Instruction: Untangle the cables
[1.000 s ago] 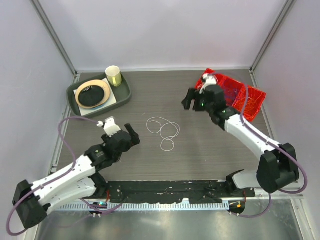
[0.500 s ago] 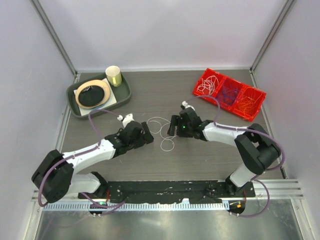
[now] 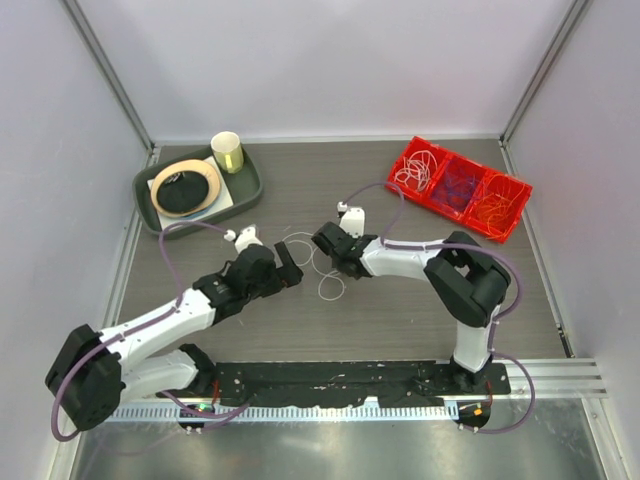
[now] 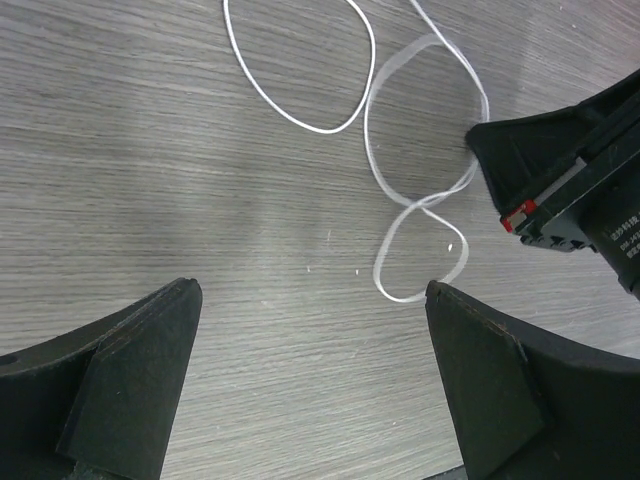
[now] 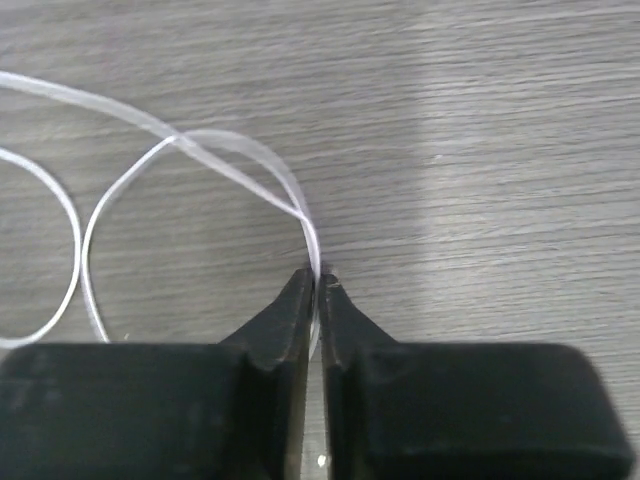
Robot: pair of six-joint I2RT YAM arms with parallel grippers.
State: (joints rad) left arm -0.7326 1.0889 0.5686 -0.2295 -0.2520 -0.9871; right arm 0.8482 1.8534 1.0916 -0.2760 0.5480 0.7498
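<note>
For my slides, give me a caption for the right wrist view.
Right pincer shut on a white cable that loops across the table.

green tray (image 3: 250,186) back left holds cup (image 3: 227,152), plate (image 3: 210,178); red divided bin (image 3: 512,210) back right.

Arms: white shells with black joints on the left arm (image 3: 160,325) and the right arm (image 3: 400,262).
Hose (image 3: 163,240): thin, mauve, one along each arm.
Left gripper (image 4: 310,292): broad black wedge fingers.
Right gripper (image 5: 318,282): black, pointed tips; small red mark (image 4: 518,212) and white print on its body.
Base plate (image 3: 330,378): black, flat.
</note>
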